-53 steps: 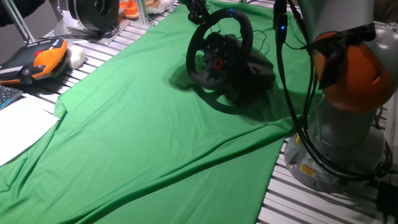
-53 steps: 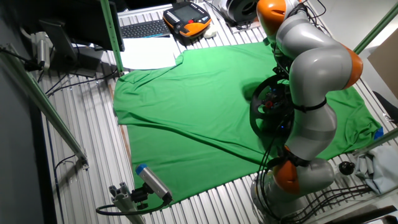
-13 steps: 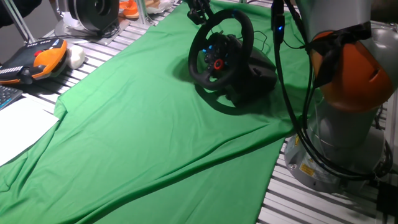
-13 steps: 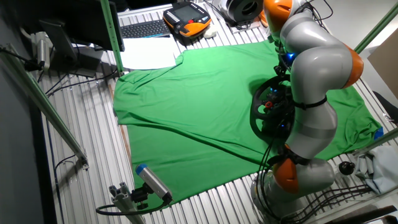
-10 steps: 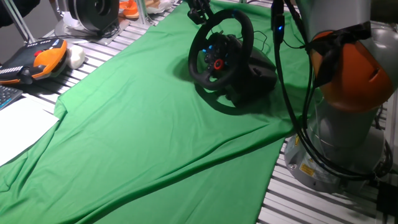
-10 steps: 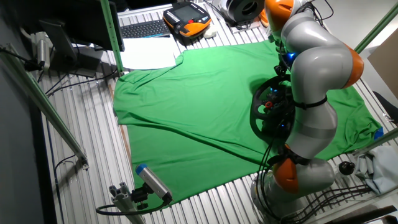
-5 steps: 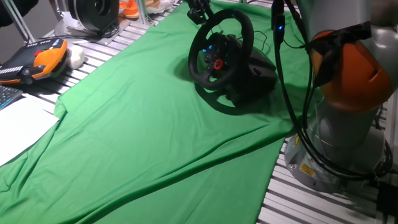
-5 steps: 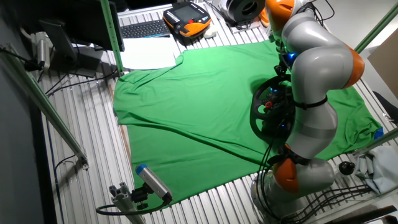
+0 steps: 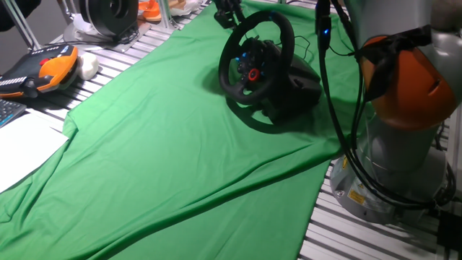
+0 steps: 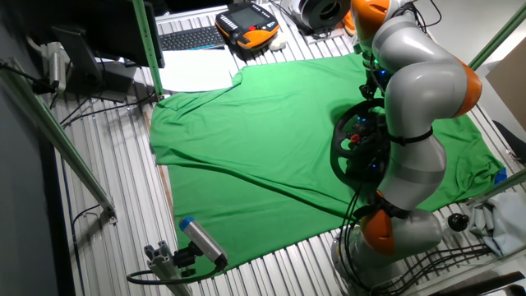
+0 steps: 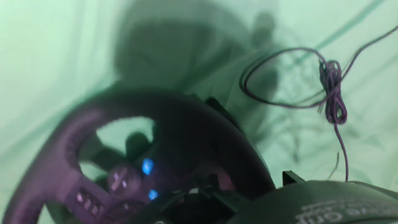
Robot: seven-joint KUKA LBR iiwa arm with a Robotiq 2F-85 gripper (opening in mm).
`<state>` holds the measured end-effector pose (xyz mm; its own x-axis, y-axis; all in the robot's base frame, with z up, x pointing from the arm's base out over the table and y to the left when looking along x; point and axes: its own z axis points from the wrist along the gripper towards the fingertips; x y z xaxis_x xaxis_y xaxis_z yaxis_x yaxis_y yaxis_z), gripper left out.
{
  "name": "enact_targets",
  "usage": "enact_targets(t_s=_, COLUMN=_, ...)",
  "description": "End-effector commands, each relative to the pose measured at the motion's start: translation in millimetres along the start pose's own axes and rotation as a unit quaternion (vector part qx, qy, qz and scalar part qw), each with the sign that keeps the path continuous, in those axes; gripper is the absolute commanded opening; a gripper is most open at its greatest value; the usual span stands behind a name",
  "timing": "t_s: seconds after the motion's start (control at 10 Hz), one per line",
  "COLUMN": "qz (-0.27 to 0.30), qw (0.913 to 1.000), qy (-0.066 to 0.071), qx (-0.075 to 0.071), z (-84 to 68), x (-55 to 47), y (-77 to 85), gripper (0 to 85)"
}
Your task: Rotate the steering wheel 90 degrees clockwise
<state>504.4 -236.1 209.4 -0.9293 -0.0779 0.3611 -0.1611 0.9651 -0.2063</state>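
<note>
The black steering wheel (image 9: 254, 66) stands tilted on its bulky black base (image 9: 299, 85) on the green cloth, with a red knob and blue lights on the hub. It also shows in the other fixed view (image 10: 355, 146), partly behind my arm. My gripper (image 9: 229, 13) hangs just above the upper left of the rim, and its fingers look apart and empty. In the hand view the blurred rim (image 11: 186, 127) lies below the camera with nothing clamped on it, and the fingers do not show.
The green cloth (image 9: 166, 152) covers the slatted table. An orange-black pendant (image 9: 45, 68), a drum-like device (image 9: 108, 13) and white paper (image 9: 22, 152) lie at the left. My arm's base (image 9: 393, 166) stands right of the wheel. A thin cable (image 11: 329, 81) loops behind it.
Over five seconds the wheel stayed almost in place and its hub did not turn. In the last second the wheel stays still and my gripper has edged slightly sideways.
</note>
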Motion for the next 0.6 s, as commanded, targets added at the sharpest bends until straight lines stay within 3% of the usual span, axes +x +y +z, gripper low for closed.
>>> enact_targets(t_s=0.0, qz=0.0, qw=1.0, qy=-0.006, qx=0.0, z=-0.9, x=-5.7, y=2.0, gripper=51.0)
enact_targets(t_s=0.1, qz=-0.004, qw=0.9999, qy=-0.014, qx=0.004, z=-1.6, x=-12.2, y=3.6, gripper=51.0)
enact_targets(t_s=0.2, qz=-0.012, qw=0.9997, qy=-0.022, qx=0.007, z=-1.0, x=-16.2, y=2.3, gripper=34.0)
enact_targets(t_s=0.4, qz=-0.049, qw=0.9986, qy=-0.016, qx=0.009, z=1.5, x=-20.1, y=-9.3, gripper=0.0)
enact_targets(t_s=0.5, qz=-0.059, qw=0.9981, qy=-0.015, qx=0.008, z=2.8, x=-17.8, y=-13.5, gripper=0.0)
